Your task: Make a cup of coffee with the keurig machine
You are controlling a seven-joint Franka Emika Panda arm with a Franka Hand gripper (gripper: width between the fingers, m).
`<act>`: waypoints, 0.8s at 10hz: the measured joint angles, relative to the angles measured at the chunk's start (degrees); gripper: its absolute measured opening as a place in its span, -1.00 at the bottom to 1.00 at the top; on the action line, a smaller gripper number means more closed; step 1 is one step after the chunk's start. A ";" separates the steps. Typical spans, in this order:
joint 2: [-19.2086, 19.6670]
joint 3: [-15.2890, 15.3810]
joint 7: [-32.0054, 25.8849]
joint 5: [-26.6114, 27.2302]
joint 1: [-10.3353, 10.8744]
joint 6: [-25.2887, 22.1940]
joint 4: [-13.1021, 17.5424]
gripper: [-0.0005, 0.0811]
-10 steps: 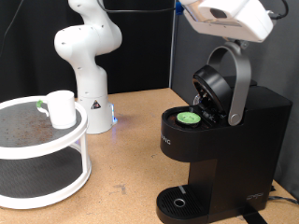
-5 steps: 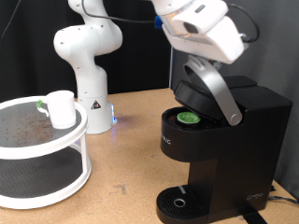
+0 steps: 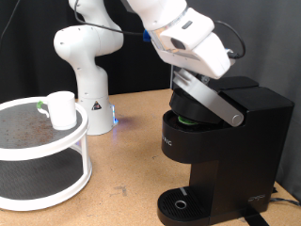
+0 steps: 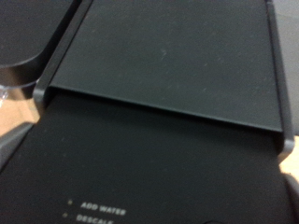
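Jaws cannot be made out in the exterior view: the white gripper presses down on the grey arched lid handle of the keurig machine, and its own housing covers the fingers, so whether they stand apart or together I cannot tell. That lid is tilted low over the brew chamber, with only a thin green sliver of a pod showing in the gap beneath it. Just inside the frame's right edge is the machine's back; at about 6 o'clock of the body sits the round drip tray. Well apart, at 9 o'clock from the machine, the cup stands upright on the top tier of a white two-tier round rack, whose left side runs out of frame. Between rack and machine rises the white robot base, on the brown bench.

From the wrist view, nearly everything is the machine's matte black top, close and blurred. Small white lettering reading "ADD WATER" and, partly cropped, "DESCALE" sits near the frame edge. Pale blurred shapes at two corners may be fingertips, but they are too soft to tell. A strip of bench shows beside the machine.
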 joint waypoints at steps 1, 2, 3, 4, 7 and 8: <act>-0.09 -0.12 -1.05 -0.15 -0.15 0.14 -0.73 -0.98; -0.18 -0.15 -2.07 -0.45 -0.35 0.77 -1.64 -0.98; -0.23 -0.16 -2.84 -1.05 -0.53 1.71 -2.70 -0.98; -0.24 -0.17 -3.54 -1.72 -0.66 2.77 -3.86 -0.98; -0.85 -0.12 -4.30 -2.73 -0.84 6.40 -6.32 -0.98; -1.15 -0.12 -4.26 -3.00 -0.84 6.92 -6.65 -0.98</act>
